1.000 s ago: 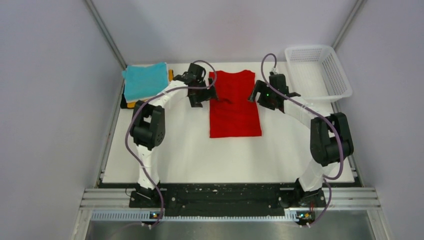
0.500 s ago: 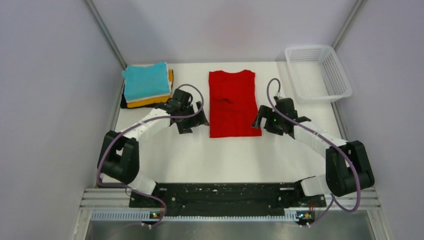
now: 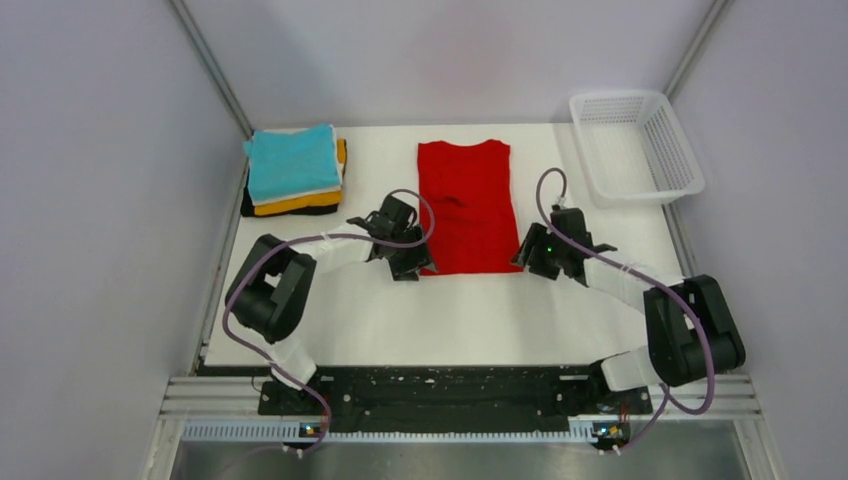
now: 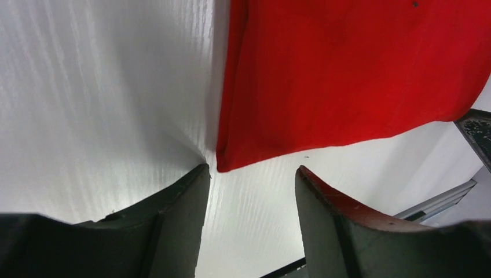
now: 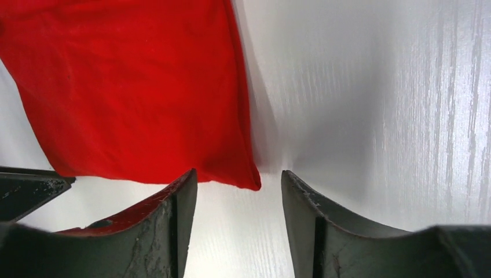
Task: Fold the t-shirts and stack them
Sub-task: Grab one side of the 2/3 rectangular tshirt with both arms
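Note:
A bright red t-shirt (image 3: 466,205) lies flat as a long rectangle in the middle of the table. My left gripper (image 3: 412,264) is open at its near left corner (image 4: 226,164), which lies just ahead of the gap between the fingers. My right gripper (image 3: 524,257) is open at the near right corner (image 5: 252,182), likewise just ahead of its fingers. Neither holds cloth. The red shirt fills the top of the left wrist view (image 4: 347,69) and the right wrist view (image 5: 133,87). A stack of folded shirts (image 3: 293,168), turquoise on top over white, orange-yellow and black, sits at the far left.
A white plastic mesh basket (image 3: 634,146) stands at the far right corner. Grey walls close in the table on the left, right and back. The black mounting rail (image 3: 440,385) runs along the near edge.
Both arms have drawn back from the shirt's far end toward me along its sides and closed in on its near corners. The shirt has not moved.

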Action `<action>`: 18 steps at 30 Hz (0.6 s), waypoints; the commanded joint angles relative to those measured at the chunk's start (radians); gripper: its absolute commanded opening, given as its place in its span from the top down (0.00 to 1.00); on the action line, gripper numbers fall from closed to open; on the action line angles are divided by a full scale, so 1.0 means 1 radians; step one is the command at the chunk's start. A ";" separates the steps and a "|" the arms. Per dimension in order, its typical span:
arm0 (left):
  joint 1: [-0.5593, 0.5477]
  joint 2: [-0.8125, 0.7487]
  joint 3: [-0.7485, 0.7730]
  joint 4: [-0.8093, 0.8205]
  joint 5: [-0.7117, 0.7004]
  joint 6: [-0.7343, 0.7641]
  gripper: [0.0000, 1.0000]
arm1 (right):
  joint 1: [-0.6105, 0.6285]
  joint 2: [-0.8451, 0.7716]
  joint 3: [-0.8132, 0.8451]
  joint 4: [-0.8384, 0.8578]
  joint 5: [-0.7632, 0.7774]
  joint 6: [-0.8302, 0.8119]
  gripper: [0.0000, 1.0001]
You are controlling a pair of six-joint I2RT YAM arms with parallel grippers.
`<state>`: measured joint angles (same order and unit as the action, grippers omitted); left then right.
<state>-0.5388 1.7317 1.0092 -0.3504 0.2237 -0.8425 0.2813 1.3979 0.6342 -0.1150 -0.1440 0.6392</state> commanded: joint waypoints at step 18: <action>-0.013 0.063 -0.063 0.058 -0.128 -0.102 1.00 | 0.000 0.061 -0.066 0.056 -0.124 -0.052 1.00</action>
<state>-0.5453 1.7851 1.0115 -0.2802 0.1940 -0.9382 0.2790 1.4834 0.6060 -0.0029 -0.2054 0.6281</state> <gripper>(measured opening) 0.024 0.011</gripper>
